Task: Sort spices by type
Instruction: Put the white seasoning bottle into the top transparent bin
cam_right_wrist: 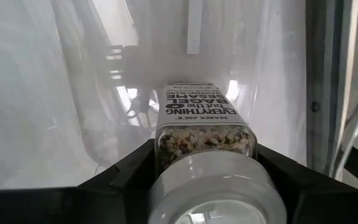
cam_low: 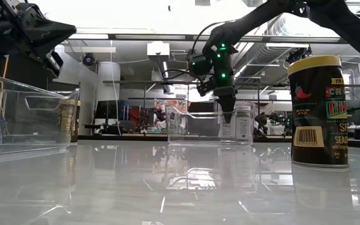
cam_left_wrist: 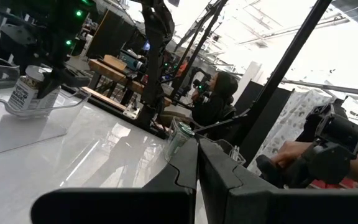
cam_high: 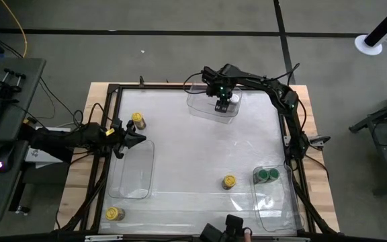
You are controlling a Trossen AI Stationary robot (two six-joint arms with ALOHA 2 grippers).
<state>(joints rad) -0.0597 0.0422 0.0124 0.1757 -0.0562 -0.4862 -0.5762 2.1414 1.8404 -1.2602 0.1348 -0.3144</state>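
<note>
The right gripper (cam_high: 223,105) is setting a white-lidded jar (cam_right_wrist: 205,149) down inside the clear bin (cam_high: 213,107) at the far edge of the surface (cam_high: 200,154). Its fingers sit on either side of the jar just under the lid; whether they clamp it or have just let go I cannot tell. The step looks like the drop-off, so the next move probably calls for a full release and a straight lift out, clear of the bin's thin walls. The jar is square-shouldered clear glass with a paper label, showing coarse seeds. The left gripper (cam_high: 134,139) waits clenched and empty near a yellow-lidded jar (cam_high: 138,120).
</note>
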